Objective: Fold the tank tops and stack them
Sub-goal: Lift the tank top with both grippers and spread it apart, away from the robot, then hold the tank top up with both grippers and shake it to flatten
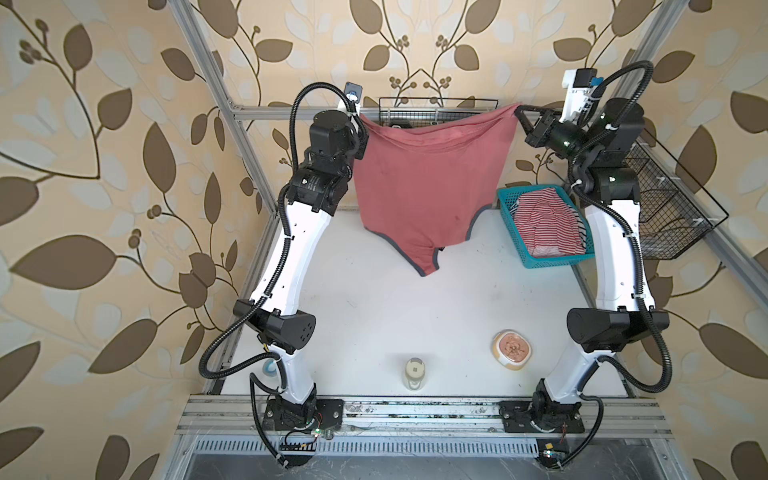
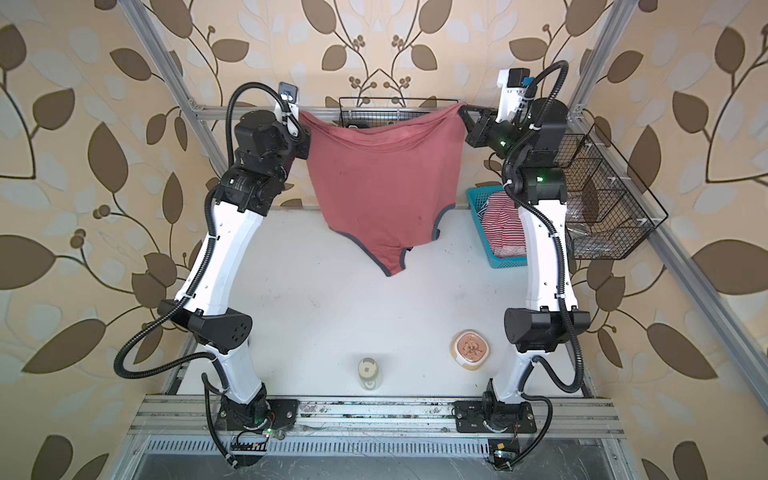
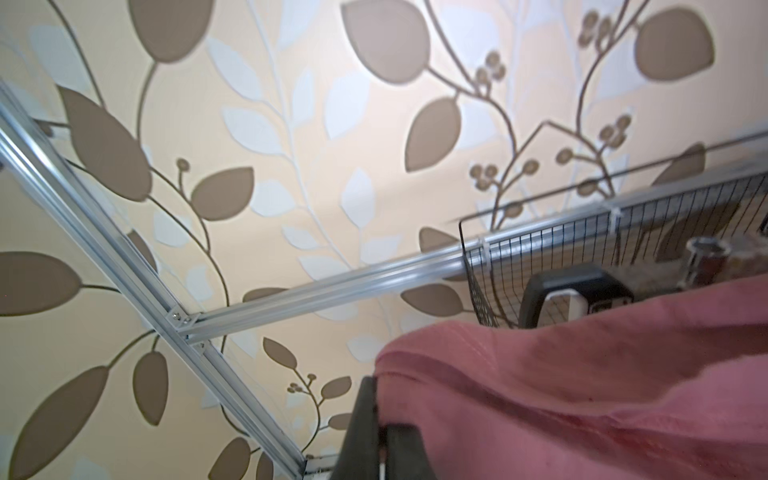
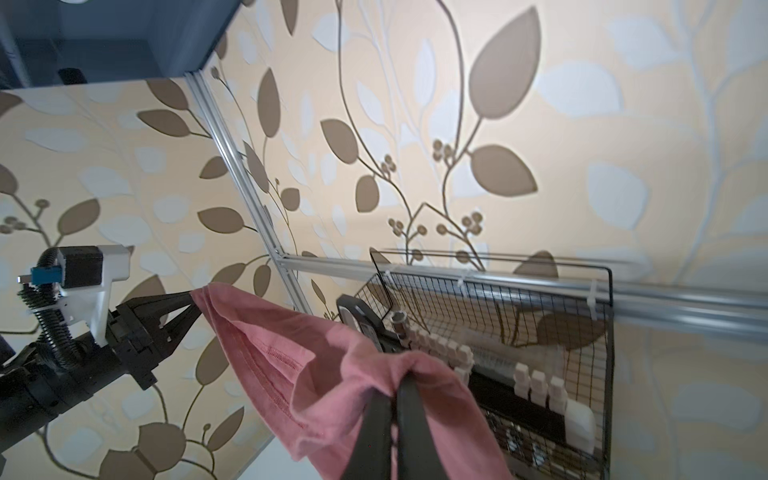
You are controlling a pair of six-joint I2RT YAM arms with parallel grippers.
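Item: red tank top (image 1: 424, 178), soft, brick-red with dark trim; plain face to the top views, no print visible. Location: hanging in the air over the far end of the table (image 1: 395, 316), spread between two arms. Left tool (image 4: 192, 302): closed, pinching one hem corner. Right tool (image 1: 518, 110): closed, pinching the opposite hem corner. Orientation: upside down, with the hem uppermost and sagging a little between the grips, and the armholes and strap end lowest. Long axis roughly vertical, strap end pointing down to the table; whether it touches the table cannot be told. Companion item: striped tank top (image 1: 544, 224), crumpled in the teal basket (image 1: 509, 216) just beside the hanging cloth. Step in hand, as judged: spreading the top for laying flat. Handling note: hold both corners level and draw the hem taut, land the strap end first, then draw the body toward the near edge, clear of the wire basket (image 1: 436, 102) behind and the teal basket.
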